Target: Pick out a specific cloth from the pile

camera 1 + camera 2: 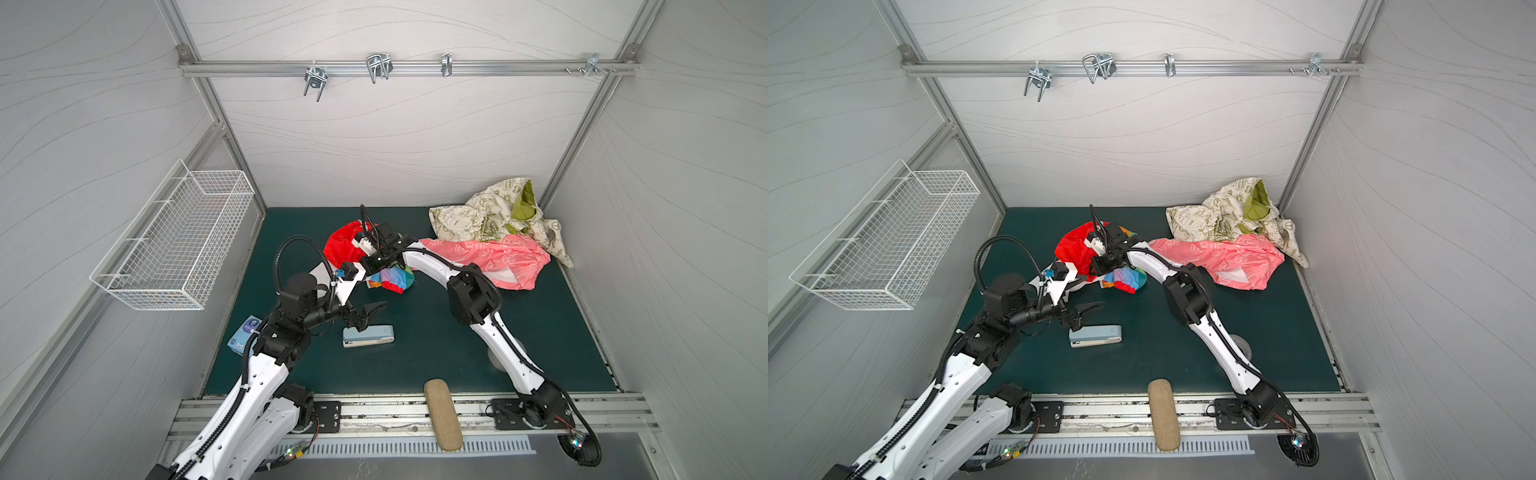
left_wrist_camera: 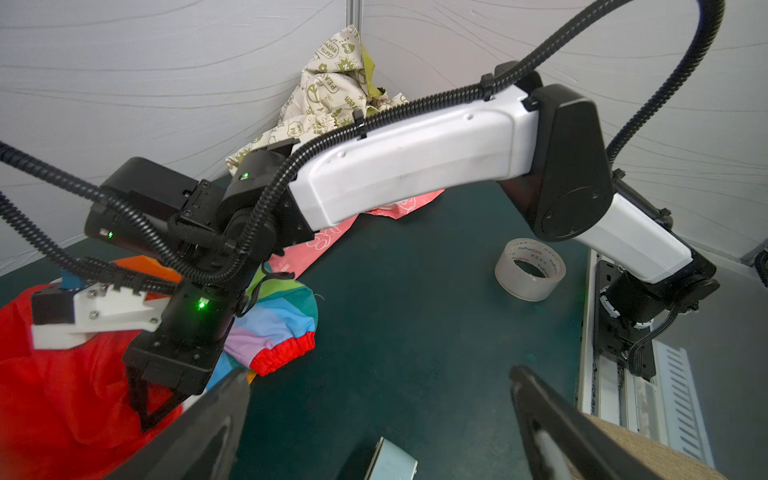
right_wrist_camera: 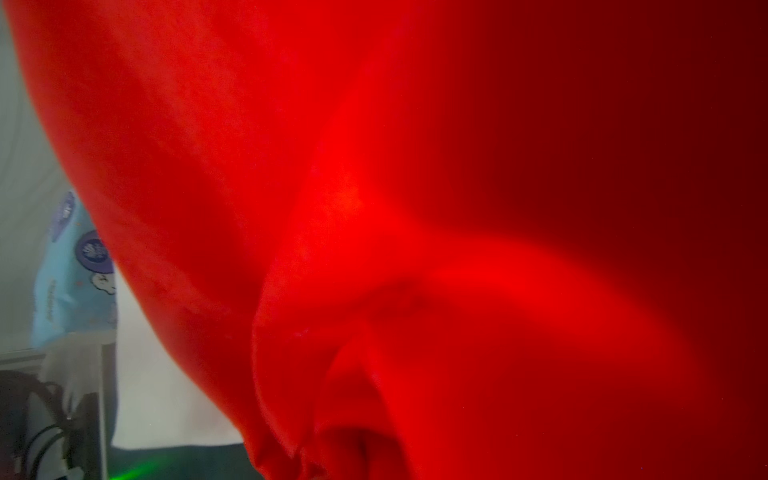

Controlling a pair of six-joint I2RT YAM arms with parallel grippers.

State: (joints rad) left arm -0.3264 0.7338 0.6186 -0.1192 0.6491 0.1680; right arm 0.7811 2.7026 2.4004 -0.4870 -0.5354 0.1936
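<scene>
Your right tool (image 2: pixel 146 419) pinches the thin red-orange, rainbow-striped cloth (image 1: pixel 343 245), mid-frame beside the pink-and-cream fabric pile (image 1: pixel 498 249); left tool (image 1: pixel 376 316) spread, empty. Only carrying it clear seems left.

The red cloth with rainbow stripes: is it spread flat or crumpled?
Crumpled. The red cloth sits bunched in a puffed heap on the green mat, its rainbow part folded beside it, not laid flat.

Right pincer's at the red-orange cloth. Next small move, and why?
Probably lift the right pincer straight up: it looks closed on the thin red-orange, white and rainbow-striped cloth, whose striped end lies beside the pink printed cloth; lifting should pull it clear.
</scene>
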